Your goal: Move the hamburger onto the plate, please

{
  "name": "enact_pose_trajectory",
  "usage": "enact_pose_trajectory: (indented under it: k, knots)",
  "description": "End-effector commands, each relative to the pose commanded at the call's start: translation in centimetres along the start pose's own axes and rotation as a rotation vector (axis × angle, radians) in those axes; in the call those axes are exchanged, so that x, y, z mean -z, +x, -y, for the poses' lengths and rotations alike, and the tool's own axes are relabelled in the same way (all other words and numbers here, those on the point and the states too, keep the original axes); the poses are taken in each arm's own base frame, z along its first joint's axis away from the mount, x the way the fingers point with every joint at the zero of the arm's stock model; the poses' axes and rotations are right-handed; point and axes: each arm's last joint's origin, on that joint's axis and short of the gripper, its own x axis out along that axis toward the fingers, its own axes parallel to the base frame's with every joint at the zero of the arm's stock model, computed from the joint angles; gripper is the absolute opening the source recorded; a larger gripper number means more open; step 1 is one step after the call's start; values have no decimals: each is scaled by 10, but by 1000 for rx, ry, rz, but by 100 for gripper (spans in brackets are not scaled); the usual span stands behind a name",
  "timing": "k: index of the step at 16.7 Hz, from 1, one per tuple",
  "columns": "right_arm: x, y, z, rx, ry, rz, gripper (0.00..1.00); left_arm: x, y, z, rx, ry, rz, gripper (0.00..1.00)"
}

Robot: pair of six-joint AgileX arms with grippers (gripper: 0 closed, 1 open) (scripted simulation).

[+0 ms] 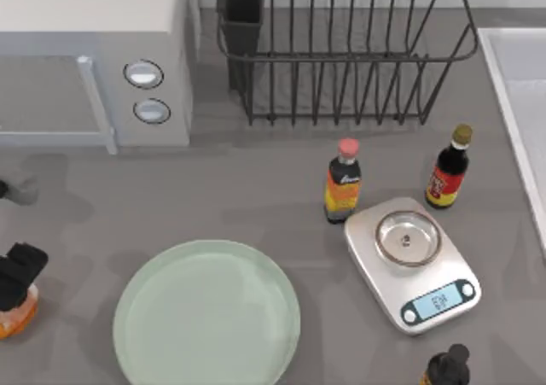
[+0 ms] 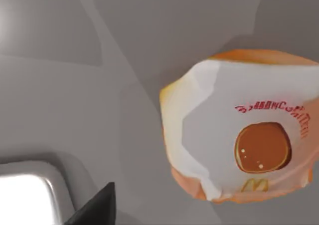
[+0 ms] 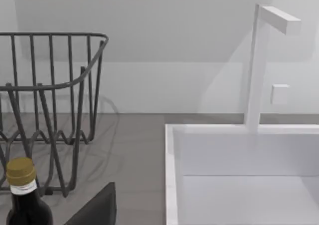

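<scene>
The small orange-brown wrapped hamburger [image 1: 17, 315] lies at the lower left edge of the top view, on the grey surface [image 1: 256, 197], partly covered by the black left claw [image 1: 19, 276] positioned directly above it. Whether that claw's fingers are apart or together cannot be told. The large round pale mint-green plate [image 1: 206, 315] sits right of the hamburger, at lower centre, apart from it.

The left wrist view adds detail: the hamburger [image 2: 244, 130] carries a white wrapper printed with red lettering and a brown bun picture.

The right wrist view shows a white sink basin [image 3: 239, 175] with a white faucet [image 3: 259, 65], a dark wire dish rack [image 3: 50, 110] and a dark gold-capped bottle [image 3: 22, 197]. The top view places that bottle [image 1: 449, 177] right of centre, near a steel kitchen scale [image 1: 414, 265] and an orange-labelled pink-capped bottle [image 1: 343, 182].
</scene>
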Motion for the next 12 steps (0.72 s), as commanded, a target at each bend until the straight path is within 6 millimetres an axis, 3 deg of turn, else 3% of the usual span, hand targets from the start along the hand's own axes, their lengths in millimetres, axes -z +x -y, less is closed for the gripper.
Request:
enact_pose_trajectory:
  k: [7, 12]
  knots:
    - [0, 0, 0, 0, 0, 0, 100, -3, 2, 0, 7, 9, -12, 100]
    - [0, 0, 0, 0, 0, 0, 100, -5, 38, -2, 7, 6, -11, 100]
